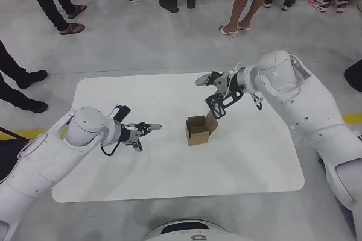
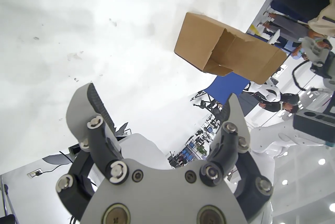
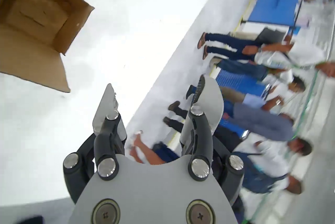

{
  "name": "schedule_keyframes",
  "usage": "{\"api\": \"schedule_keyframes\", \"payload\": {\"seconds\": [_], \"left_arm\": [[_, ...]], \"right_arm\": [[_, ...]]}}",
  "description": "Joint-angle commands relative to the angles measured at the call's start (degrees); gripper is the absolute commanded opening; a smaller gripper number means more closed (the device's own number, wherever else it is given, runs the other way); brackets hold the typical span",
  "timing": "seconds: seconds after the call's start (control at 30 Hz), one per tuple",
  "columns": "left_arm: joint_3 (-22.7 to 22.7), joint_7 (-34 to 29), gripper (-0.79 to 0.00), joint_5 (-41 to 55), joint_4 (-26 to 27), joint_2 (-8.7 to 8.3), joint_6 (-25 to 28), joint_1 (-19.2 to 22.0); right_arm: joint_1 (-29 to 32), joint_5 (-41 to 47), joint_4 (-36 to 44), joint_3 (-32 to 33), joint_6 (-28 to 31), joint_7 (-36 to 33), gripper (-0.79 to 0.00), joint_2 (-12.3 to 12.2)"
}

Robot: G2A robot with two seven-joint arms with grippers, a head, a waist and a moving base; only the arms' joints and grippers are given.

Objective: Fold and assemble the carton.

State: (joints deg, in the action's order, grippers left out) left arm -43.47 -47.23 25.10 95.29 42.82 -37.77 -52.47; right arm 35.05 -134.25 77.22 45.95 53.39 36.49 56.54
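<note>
Brown cardboard carton [image 1: 200,129] stands on the white counter [image 1: 169,172], just right of ctr in the top view, mouth open upward. One flap sticks up on its right side, slanting outward.

In the right wrist view the carton sits in the upper left of the frame. Inside, the bottom flaps lie flat & closed. One wide flap spreads out from the rim toward the lower left. In the left wrist view it's right of ctr in the upper half, w/ a plain side wall facing the camera and the open mouth turned toward the frame's right.

Right claw [image 1: 218,110] is up & right of the carton in the top view, just beside the raised flap. Can't tell from there whether it touches. Its own wrist view shows it released, w/ fingers [image 3: 210,102] spread and the carton apart from the tips.

Left claw [image 1: 148,134] is left of ctr in the top view, over the counter, aimed at the carton w/ a clear gap btwn them. Also released, fingers [image 2: 78,107] spread wide, gripping nothing.
</note>
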Motion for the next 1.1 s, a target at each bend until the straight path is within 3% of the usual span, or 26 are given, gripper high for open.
{"api": "schedule_keyframes", "payload": {"seconds": [0.0, 0.03, 0.07, 0.1, 0.4, 0.6, 0.7, 0.83, 1.07], "left_arm": [[1.1, 0.0, 0.000, -0.5, -0.6, 0.82, 0.2, 1.7], [1.5, 0.2, 0.000, -0.9, -1.0, 1.19, 0.2, 2.5], [2.0, 0.3, 0.000, -1.1, -1.2, 1.56, 0.3, 3.2], [2.4, 0.0, 0.000, -1.1, -1.5, 1.91, 0.3, 3.8], [4.3, 0.1, 0.000, 0.3, -5.4, 4.41, 2.9, 6.5], [6.6, 1.2, 0.000, 2.1, -9.3, 6.95, 5.0, 8.7], [8.4, 3.1, 0.000, 2.4, -12.0, 8.73, 4.2, 10.5], [11.4, 5.2, 0.000, 2.7, -15.5, 11.59, 3.1, 13.3], [17.3, 5.5, -0.006, 3.7, -22.9, 17.68, 2.4, 18.4]], "right_arm": [[6.0, 11.8, -0.6, 6.6, 3.2, -2.7, -0.400, -0.9], [8.4, 16.2, -0.7, 8.8, 4.2, -3.6, -0.342, -1.2], [10.6, 19.9, -0.4, 10.5, 4.6, -4.4, -0.117, -1.5], [12.3, 21.7, 1.2, 11.8, 4.6, -5.6, 0.000, -1.9], [12.7, 21.8, 2.0, 12.2, 4.6, -6.1, 0.000, -2.0], [19.4, 33.3, 0.8, 16.9, 2.0, 0.4, 0.000, -2.8], [24.2, 37.3, 2.6, 19.9, 1.0, 3.4, 0.000, -3.6], [29.4, 37.6, 5.8, 21.1, 2.1, 1.5, 0.000, -4.4], [31.1, 40.6, 6.0, 17.2, 4.6, -3.9, 0.000, -3.8]]}}
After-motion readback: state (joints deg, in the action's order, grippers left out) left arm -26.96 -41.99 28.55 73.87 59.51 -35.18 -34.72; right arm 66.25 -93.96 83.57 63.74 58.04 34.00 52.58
